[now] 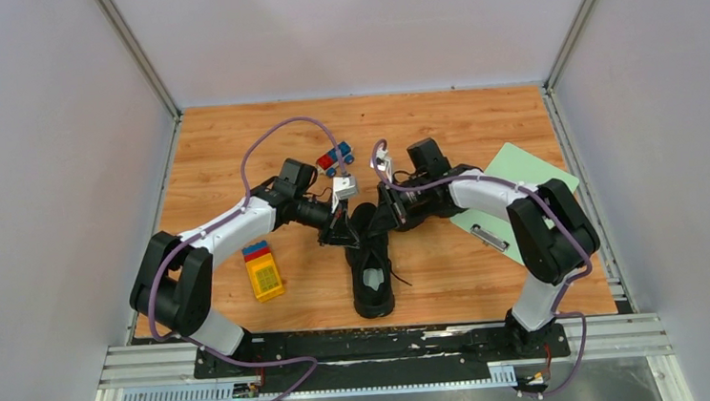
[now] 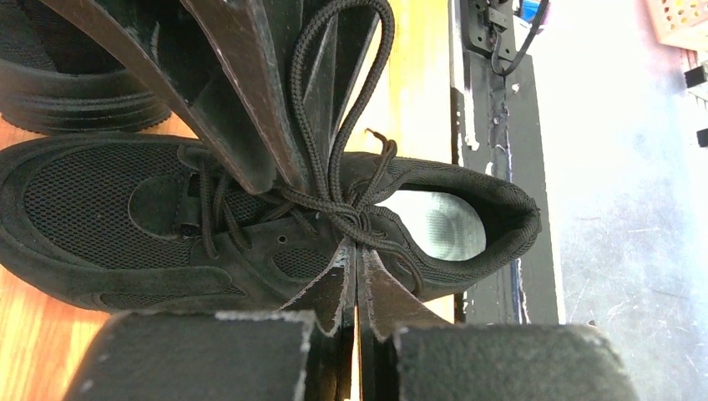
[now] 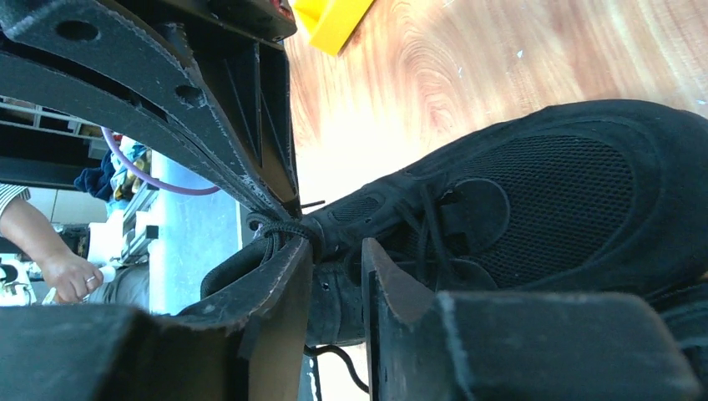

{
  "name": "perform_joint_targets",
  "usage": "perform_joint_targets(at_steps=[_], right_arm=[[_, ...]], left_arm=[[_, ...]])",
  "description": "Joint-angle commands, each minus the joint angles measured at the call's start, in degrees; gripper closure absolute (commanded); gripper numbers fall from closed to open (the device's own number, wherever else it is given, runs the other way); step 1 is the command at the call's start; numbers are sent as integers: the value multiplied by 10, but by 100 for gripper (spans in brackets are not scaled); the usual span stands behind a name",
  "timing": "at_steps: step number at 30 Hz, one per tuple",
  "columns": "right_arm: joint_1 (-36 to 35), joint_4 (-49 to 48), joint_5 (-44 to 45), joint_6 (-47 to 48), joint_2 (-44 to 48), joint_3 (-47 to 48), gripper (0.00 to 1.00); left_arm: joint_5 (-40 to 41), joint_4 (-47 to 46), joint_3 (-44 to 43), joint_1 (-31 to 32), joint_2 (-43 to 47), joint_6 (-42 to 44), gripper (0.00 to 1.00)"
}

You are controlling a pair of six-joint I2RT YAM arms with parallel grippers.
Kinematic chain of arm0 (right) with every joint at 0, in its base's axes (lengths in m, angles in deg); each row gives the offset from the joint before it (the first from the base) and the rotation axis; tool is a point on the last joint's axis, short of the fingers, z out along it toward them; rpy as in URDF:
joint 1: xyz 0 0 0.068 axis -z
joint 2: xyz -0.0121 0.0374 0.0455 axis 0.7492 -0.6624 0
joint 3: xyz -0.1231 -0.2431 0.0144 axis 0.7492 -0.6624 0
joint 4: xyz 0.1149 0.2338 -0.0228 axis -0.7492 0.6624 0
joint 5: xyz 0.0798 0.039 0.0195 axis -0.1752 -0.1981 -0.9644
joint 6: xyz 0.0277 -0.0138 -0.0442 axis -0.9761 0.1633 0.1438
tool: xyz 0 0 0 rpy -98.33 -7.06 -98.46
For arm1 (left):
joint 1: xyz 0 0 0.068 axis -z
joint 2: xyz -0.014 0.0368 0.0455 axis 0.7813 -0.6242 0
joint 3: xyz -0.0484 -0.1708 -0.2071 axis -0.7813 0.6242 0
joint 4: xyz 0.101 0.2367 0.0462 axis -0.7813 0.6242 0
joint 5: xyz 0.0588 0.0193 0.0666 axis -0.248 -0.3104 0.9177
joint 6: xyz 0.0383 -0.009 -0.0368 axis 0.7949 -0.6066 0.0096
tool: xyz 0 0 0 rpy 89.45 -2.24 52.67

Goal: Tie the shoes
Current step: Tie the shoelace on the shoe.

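One black shoe (image 1: 374,299) lies mid-table with its toe pointing away; its pale insole shows. It fills the left wrist view (image 2: 125,217) and the right wrist view (image 3: 568,192). My left gripper (image 1: 342,228) is over its tongue from the left, jaws shut (image 2: 357,251) on the lace at the knot (image 2: 355,219). My right gripper (image 1: 383,219) comes from the right, jaws open (image 3: 334,251), with a lace loop (image 2: 334,92) hooked over one finger (image 3: 280,251). A second black shoe (image 2: 67,83) lies beside the first, hidden under the right arm in the top view.
A yellow toy block (image 1: 264,275) lies left of the shoe. A red and blue toy truck (image 1: 333,157) sits behind the grippers. A green clipboard (image 1: 514,198) lies at the right under the right arm. A person's hand (image 3: 58,271) shows beyond the table.
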Motion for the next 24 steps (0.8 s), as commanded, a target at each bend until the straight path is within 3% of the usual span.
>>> perform_joint_targets(at_steps=[1, 9, 11, 16, 24], right_arm=[[8, -11, 12, 20, 33, 4, 69], [26, 59, 26, 106, 61, 2, 60], [38, 75, 53, 106, 67, 1, 54], [87, 117, 75, 99, 66, 4, 53], [131, 117, -49, 73, 77, -12, 48]], left_arm=[[-3, 7, -24, 4, 20, 13, 100], [15, 9, -27, 3, 18, 9, 100], [14, 10, -28, 3, 18, 8, 100], [13, 9, -27, 4, 18, 7, 100], [13, 10, -24, 4, 20, 7, 100]])
